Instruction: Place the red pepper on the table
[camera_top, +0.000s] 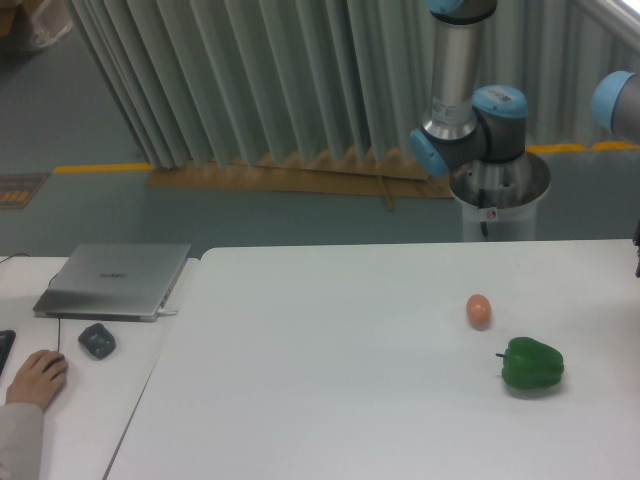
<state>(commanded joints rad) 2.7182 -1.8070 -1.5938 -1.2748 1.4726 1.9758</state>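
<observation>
The large white table (330, 390) fills the lower middle and right of the camera view. The red pepper does not show anywhere in this view. The arm's base and lower joints (480, 130) stand behind the table's far right edge, and the arm runs up and out of the frame. A small dark part shows at the right edge (637, 250), too little to tell what it is. The gripper is out of view.
A green bell pepper (532, 366) lies on the table at the right, with an orange-brown egg (479, 310) just behind it to the left. On the narrower desk at left are a silver laptop (115, 280), a dark small object (97, 341) and a person's hand (35, 378).
</observation>
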